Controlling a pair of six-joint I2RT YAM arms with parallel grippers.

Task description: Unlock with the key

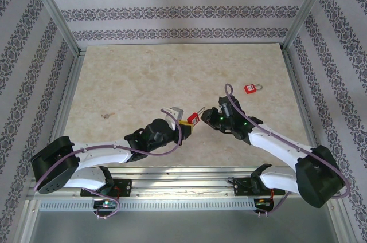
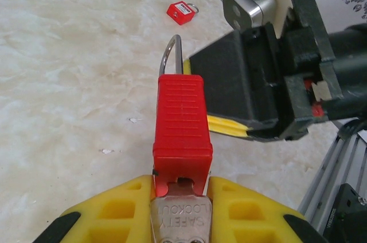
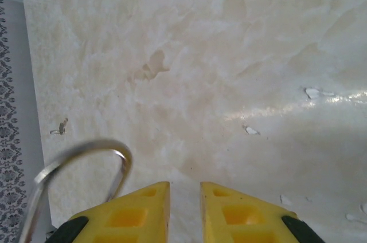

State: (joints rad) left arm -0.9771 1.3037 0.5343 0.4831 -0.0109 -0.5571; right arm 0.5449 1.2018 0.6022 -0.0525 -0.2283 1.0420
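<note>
The marbled beige tabletop [image 1: 143, 82] is lying bare across most of its width. Both arms are reaching in to meet over its near middle.

The left gripper [image 2: 182, 188] is clamping its yellow fingers narrowly on the tiny key [image 2: 181, 220]. The key is sitting in the underside of the ribbed red plastic padlock [image 2: 180, 122], and the lock is being carried off the table. The right gripper [image 3: 184, 185] is drawn down to a slim gap with nothing visible between its tips. It is sitting just to the right of the lock body, and the thin silver shackle [image 3: 121, 157] is curving past outside its left finger.

The step in hand appears to be bracing the lock so the key can turn. As the right fingers look to be beside the lock rather than around it, they would probably do well to reopen and settle squarely on the red body. After that the left wrist could be rolling about the key's own axis, keeping the key straight in its slot and the shackle free to spring.

A second small red padlock [image 1: 250, 89] is lying well apart, at the far right. The key's flat head is showing raised letters reading "SAFETY LOCKOUT", upside down in the left wrist view. The spare lock's white label is too small to read.
</note>
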